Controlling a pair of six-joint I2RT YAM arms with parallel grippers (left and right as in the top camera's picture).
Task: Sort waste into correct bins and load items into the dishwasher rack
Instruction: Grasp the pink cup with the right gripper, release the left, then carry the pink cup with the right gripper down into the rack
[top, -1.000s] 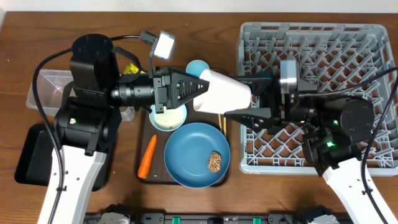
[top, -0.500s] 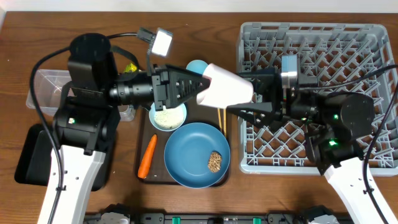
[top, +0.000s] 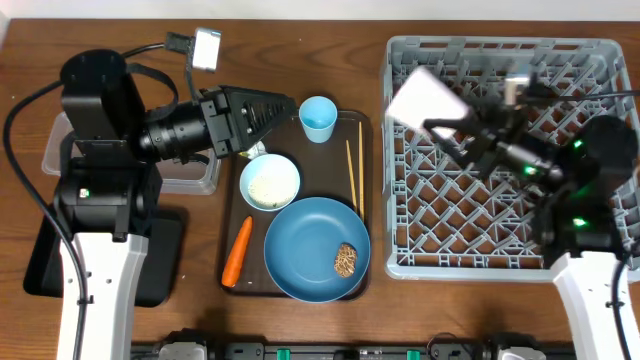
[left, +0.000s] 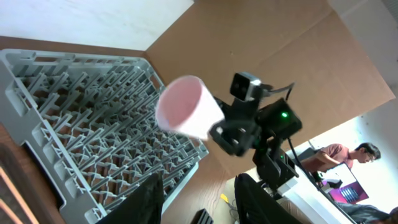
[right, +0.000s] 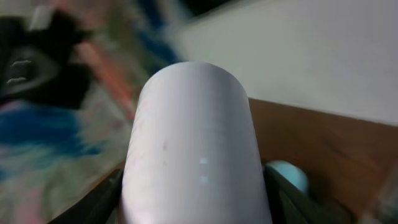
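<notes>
**Pink cup in the air over the rack, gripped by the right arm**

We see the right gripper (top: 455, 122) clamped on the pink cup (top: 425, 98), which is tilted and blurred above the left edge of the dishwasher rack (top: 560, 45). The left gripper (left: 199, 200) has its fingers partly open and hovers over the far side of the brown serving tray (top: 325, 165), just beside the light-blue cup (top: 318, 118). On that tray we also spot the chopsticks (top: 354, 170), white bowl (top: 270, 181), blue plate (top: 300, 240) and carrot (top: 237, 250).
</notes>
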